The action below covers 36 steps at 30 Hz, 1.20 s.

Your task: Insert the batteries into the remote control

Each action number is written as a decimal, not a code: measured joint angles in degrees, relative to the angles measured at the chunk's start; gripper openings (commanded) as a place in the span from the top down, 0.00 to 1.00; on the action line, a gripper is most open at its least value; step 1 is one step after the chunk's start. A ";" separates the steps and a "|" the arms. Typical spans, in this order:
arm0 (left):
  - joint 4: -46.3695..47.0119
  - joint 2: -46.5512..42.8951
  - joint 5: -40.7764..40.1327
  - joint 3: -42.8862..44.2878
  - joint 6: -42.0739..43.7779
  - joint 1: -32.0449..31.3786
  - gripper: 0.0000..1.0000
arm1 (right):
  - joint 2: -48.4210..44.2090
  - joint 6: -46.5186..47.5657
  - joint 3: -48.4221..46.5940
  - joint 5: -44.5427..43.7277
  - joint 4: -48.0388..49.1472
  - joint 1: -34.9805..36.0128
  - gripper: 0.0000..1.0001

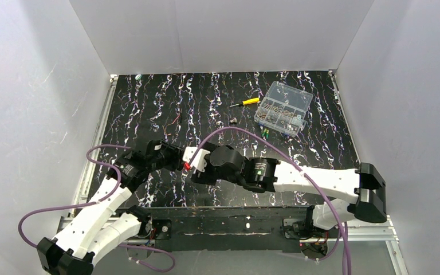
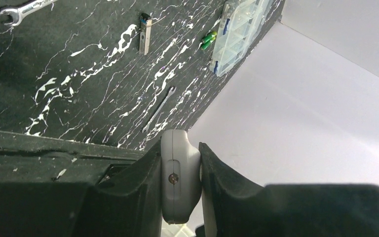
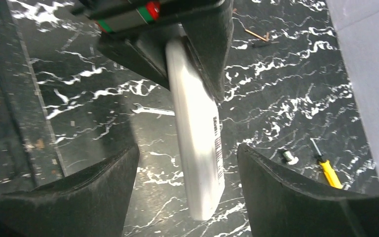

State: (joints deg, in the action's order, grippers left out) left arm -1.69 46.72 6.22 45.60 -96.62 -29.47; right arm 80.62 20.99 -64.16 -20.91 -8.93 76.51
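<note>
My left pincer (image 2: pixel 179 154) is clenched on the remote control (image 2: pixel 180 180), pinching one end and holding it above the table (image 1: pixel 149 109); my right pincer (image 3: pixel 186 153) stands released, jaws either side of the free end, touching nothing; I judge the handset light, stiff and slick-shelled, so I'd take it by its long edges; the batteries (image 1: pixel 264 133) lie well apart, beside the parts box (image 1: pixel 283 108).

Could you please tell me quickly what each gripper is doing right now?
Left gripper: closed, holding the remote control.
Right gripper: open, jaws either side of the remote control, not gripping.
</note>
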 measured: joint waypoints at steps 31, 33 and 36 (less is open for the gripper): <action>35.28 -9.44 22.71 -14.75 32.72 -0.02 1.00 | -27.04 -11.98 14.88 38.60 -5.44 -12.11 0.08; 36.57 -9.55 23.63 -15.65 33.14 -0.02 1.00 | -27.34 -12.37 15.74 38.82 -3.50 -12.11 0.08; 37.73 -9.73 24.28 -17.16 33.40 -0.02 1.00 | -27.50 -13.81 16.11 38.69 -0.07 -12.11 0.08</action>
State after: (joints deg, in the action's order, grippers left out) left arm 36.03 36.99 30.50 28.45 -63.22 -29.50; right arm 53.12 7.18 -48.05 17.78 -8.99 64.40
